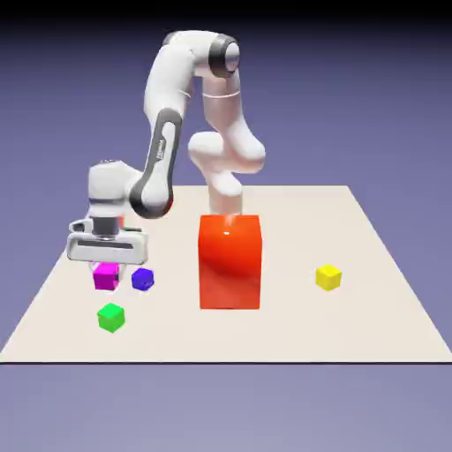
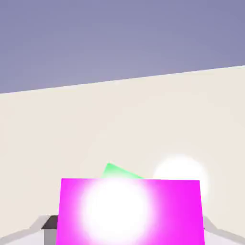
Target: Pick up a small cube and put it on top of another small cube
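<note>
The small magenta cube is held up off the table at the exterior view's left, directly under my hand. My gripper is shut on it. In the hand view the magenta cube fills the bottom of the picture between the grey fingertips, with a bright glare on its face. A blue-purple small cube stands just to the magenta cube's right in the exterior view, close beside it. A green small cube lies nearer the table's front edge; its corner, the green cube, peeks out behind the magenta one.
A big red block stands mid-table, to the right of my hand. A yellow small cube sits further right. The beige table ends close to the left of the magenta cube.
</note>
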Action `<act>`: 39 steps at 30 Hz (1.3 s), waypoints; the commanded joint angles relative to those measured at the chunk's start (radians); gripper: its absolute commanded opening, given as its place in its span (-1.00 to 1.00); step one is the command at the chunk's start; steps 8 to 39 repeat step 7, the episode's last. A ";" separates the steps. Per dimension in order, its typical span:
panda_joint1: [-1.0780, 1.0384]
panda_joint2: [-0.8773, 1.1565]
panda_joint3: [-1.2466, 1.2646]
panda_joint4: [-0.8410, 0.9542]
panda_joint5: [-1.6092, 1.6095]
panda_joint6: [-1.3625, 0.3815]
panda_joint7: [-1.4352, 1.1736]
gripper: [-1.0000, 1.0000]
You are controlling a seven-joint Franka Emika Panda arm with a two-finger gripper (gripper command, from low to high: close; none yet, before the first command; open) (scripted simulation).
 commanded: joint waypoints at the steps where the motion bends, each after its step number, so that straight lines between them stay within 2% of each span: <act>1: -0.022 0.036 0.031 0.016 0.036 0.023 -0.033 -1.00; 4: -0.070 0.114 0.096 0.051 0.113 0.069 -0.103 -1.00; 5: -0.070 0.114 0.096 0.051 0.113 0.069 -0.103 1.00; 39: -0.047 0.078 0.065 0.035 0.078 0.047 -0.071 1.00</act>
